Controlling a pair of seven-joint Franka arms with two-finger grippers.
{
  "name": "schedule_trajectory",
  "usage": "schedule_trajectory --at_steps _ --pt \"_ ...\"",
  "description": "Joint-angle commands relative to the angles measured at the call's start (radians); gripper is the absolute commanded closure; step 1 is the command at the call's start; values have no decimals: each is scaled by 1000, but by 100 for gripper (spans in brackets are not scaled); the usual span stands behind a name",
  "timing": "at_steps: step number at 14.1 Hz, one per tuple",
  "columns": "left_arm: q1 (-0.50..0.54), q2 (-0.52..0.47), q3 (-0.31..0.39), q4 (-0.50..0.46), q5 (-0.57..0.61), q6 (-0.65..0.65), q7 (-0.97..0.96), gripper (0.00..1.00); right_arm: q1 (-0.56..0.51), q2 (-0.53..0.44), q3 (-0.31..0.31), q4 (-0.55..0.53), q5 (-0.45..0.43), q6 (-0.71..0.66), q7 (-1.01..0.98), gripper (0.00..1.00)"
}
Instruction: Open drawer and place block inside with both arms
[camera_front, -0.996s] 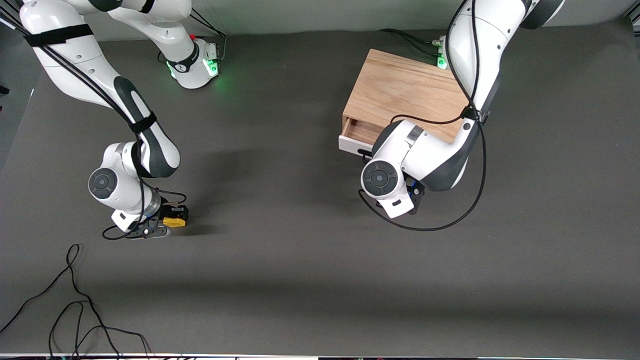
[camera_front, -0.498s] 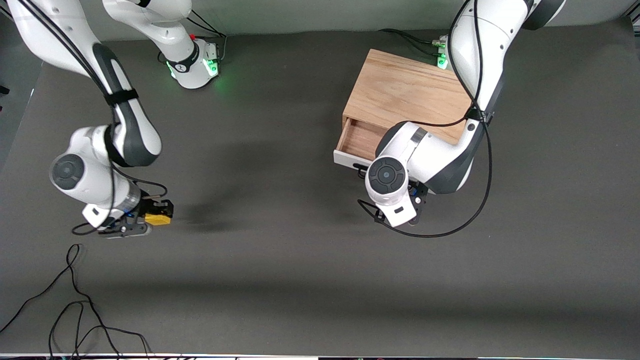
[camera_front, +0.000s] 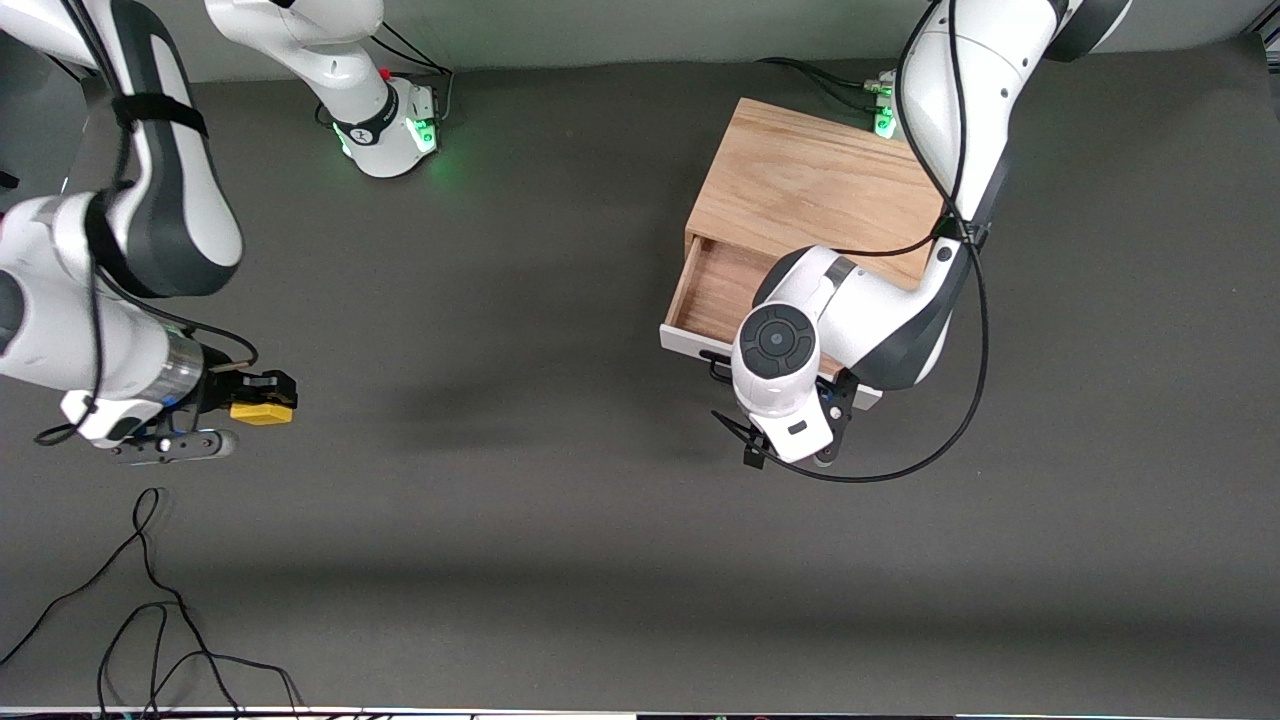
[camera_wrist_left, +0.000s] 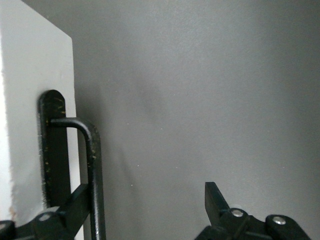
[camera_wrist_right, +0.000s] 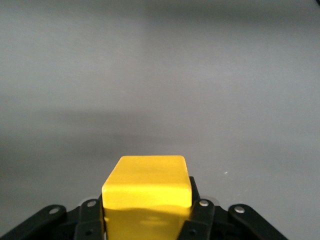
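The light oak box (camera_front: 815, 185) stands at the left arm's end of the table. Its drawer (camera_front: 712, 285) is pulled partly out, with the white front panel (camera_front: 688, 343) nearer to the front camera. In the left wrist view the panel (camera_wrist_left: 30, 100) carries the black bar handle (camera_wrist_left: 95, 165). My left gripper (camera_wrist_left: 145, 207) is open, with one finger (camera_wrist_left: 70, 210) hooked under the bar and the other finger (camera_wrist_left: 215, 197) well apart from it. My right gripper (camera_front: 255, 398) is shut on the yellow block (camera_front: 262, 411) and holds it in the air over the right arm's end of the table. The block also shows in the right wrist view (camera_wrist_right: 147, 187).
Loose black cables (camera_front: 150, 600) lie on the dark mat at the right arm's end, close to the front camera. The right arm's green-lit base (camera_front: 385, 125) stands at the table's back edge. The left arm's wrist (camera_front: 780, 365) covers part of the drawer front.
The drawer has slid farther out toward the front camera, pulled by my left gripper. My right gripper has risen with the block and moved toward the right arm's end.
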Motion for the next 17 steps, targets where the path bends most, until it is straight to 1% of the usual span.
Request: schedule_trajectory --at_steps 1,3,5,7,9,10,11,12,14,16,17 --pt "-8 49 5 85 49 30 -13 0 44 22 0 148 51 -118 74 86" --pt "-8 49 5 88 57 48 -13 0 75 25 0 216 51 -198 133 86" --pt "-8 49 5 88 69 58 -13 0 118 25 0 247 51 -209 211 86" --pt "-8 49 5 94 95 102 -12 0 176 32 0 272 51 -215 295 86" --pt "-3 44 17 148 158 108 10 0 231 53 0 299 49 -215 378 86" --pt "1 34 34 169 190 91 74 0 262 64 -1 304 46 -214 404 86" --pt "33 18 43 180 181 69 161 0 277 73 0 307 49 -214 430 86" --pt "84 -2 37 183 166 33 245 0 283 85 0 322 51 -214 462 86" --pt "168 -54 38 177 80 -14 441 0 331 108 5 373 54 -214 534 86" --pt "256 -97 37 177 5 -112 665 0 394 142 6 413 72 -208 639 86" --pt "294 -117 37 177 -26 -167 794 0 440 177 6 451 89 -203 683 86"
